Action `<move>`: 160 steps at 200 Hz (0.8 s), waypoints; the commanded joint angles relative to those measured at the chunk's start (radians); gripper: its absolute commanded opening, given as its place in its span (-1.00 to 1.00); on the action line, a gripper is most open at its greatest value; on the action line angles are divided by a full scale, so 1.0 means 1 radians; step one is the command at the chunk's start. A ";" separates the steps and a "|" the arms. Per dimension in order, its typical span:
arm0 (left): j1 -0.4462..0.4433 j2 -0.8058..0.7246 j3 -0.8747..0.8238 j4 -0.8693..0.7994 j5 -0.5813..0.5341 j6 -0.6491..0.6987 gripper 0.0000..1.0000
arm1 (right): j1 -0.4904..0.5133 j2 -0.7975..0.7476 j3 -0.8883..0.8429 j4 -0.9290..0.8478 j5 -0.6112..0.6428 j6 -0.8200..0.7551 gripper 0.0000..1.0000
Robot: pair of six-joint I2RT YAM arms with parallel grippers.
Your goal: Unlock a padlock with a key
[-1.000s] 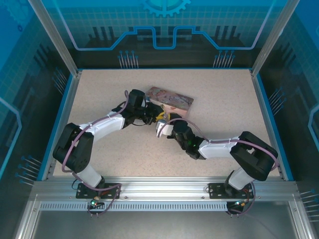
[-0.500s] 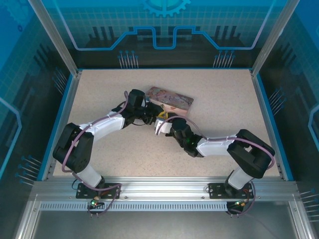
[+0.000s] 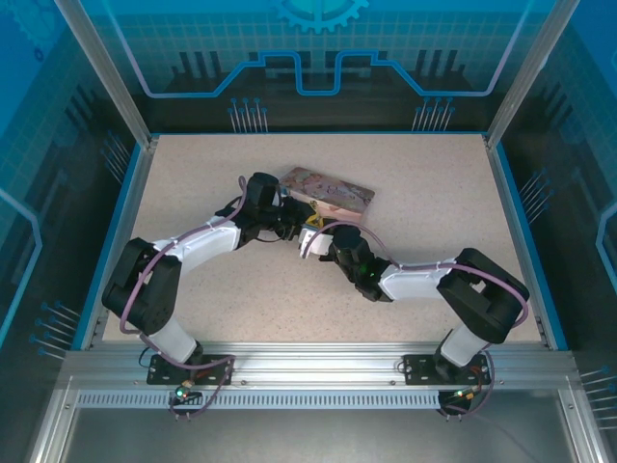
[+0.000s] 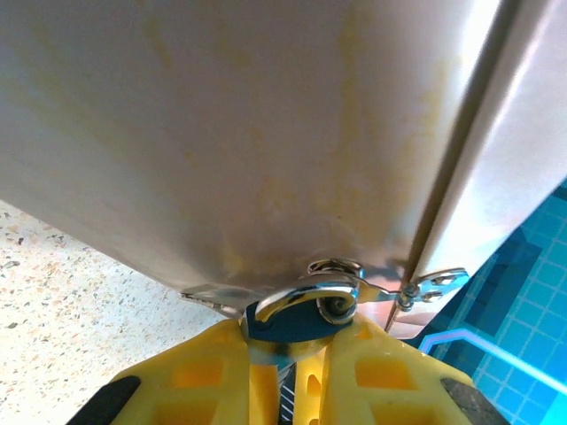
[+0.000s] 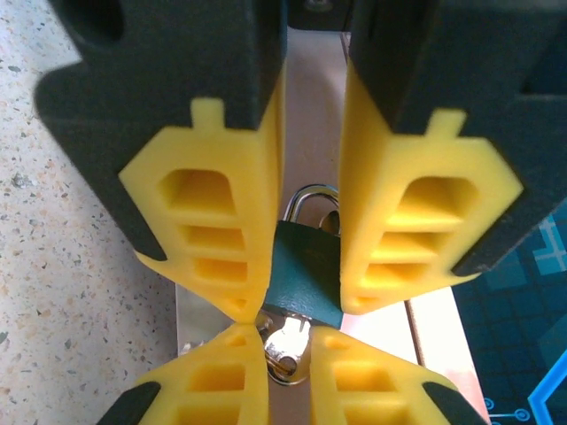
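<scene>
Left arm [image 3: 198,249]: white link shells between black joint housings; large black shoulder joint.
Right arm [image 3: 416,283]: same build, white shells and black joints.
Cables [image 3: 123,311]: purple-grey, 1 per arm, looped loosely outside the links.
Bases [image 3: 183,368]: 2 black mounting plates.
Left gripper [image 4: 297,341]: 2 yellow fingers with hollow rectangular cells, mounted on black housings.
Right gripper [image 5: 283,341]: 2 matching yellow cellular fingers with black outer corners.

The pink tin [image 3: 328,191] stands behind the padlock [image 5: 306,270]; left fingers [image 5: 221,221] and right fingers [image 5: 217,381] crowd its front; the desk [image 3: 434,193] beyond lies open.
</scene>
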 commanded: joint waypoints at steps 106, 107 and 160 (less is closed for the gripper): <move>0.000 -0.028 -0.018 0.041 0.040 -0.013 -1.00 | -0.065 -0.088 0.017 -0.191 -0.152 0.207 -1.00; 0.000 -0.028 -0.018 0.041 0.040 -0.013 -1.00 | -0.065 -0.090 0.017 -0.196 -0.155 0.211 -1.00; -0.001 -0.030 -0.029 0.055 0.038 -0.013 -1.00 | -0.117 -0.160 0.039 -0.337 -0.336 0.369 -1.00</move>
